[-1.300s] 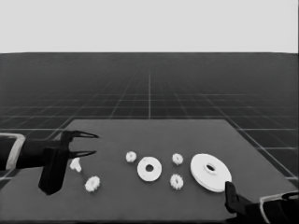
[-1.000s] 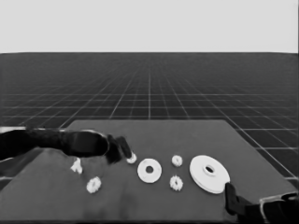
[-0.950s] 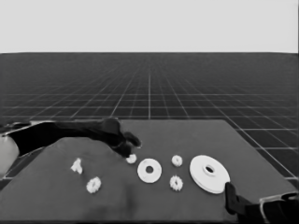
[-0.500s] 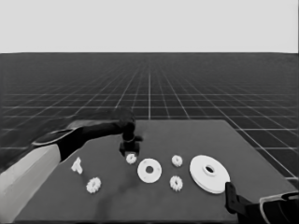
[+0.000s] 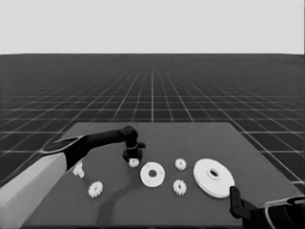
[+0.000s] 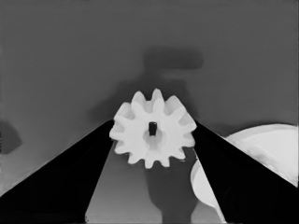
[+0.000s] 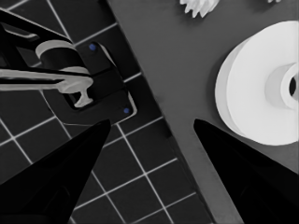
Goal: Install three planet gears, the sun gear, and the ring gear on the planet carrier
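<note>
Left gripper was down at planet gear, fingers against its teeth on both sides, at smaller round part's ten o'clock; right gripper parked, open.

Setting: simulated robot test scene | Evidence: dark table standing on a gridded floor that runs to a flat horizon | Beyond table: blank pale band, no walls or furniture

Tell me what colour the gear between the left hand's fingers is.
White gear, clearest in the left wrist view.
</note>
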### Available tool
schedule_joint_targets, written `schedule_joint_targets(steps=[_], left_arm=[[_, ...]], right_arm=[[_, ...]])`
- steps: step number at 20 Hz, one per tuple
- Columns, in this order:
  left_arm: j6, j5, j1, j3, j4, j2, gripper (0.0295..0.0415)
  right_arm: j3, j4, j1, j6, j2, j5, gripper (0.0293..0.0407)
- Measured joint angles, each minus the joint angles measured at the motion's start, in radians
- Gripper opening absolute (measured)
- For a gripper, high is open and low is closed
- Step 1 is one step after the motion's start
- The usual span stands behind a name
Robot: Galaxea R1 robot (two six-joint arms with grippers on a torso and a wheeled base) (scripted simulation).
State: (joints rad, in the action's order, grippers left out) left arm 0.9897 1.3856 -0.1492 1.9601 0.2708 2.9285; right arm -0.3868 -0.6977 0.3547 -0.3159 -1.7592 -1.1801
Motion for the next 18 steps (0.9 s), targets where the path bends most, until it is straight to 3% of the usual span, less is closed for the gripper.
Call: schedule_joint_targets(steps=[8, 11, 18], left_arm=[[0.000, 0.000, 0.000, 0.001, 0.000, 0.000, 0.0313], [0.078, 0.094, 0.138, -0.155, -0.106, -0.057, 0.0313], [0.083, 0.110, 0.175, -0.165, -0.140, -0.060, 0.0313]], right_arm=[[0.000, 0.000, 0.000, 0.000, 0.000, 0.000, 0.0385], [0.000, 0.000, 0.000, 0.000, 0.000, 0.000, 0.0385], [0.000, 0.000, 0.000, 0.000, 0.000, 0.000, 0.0385]])
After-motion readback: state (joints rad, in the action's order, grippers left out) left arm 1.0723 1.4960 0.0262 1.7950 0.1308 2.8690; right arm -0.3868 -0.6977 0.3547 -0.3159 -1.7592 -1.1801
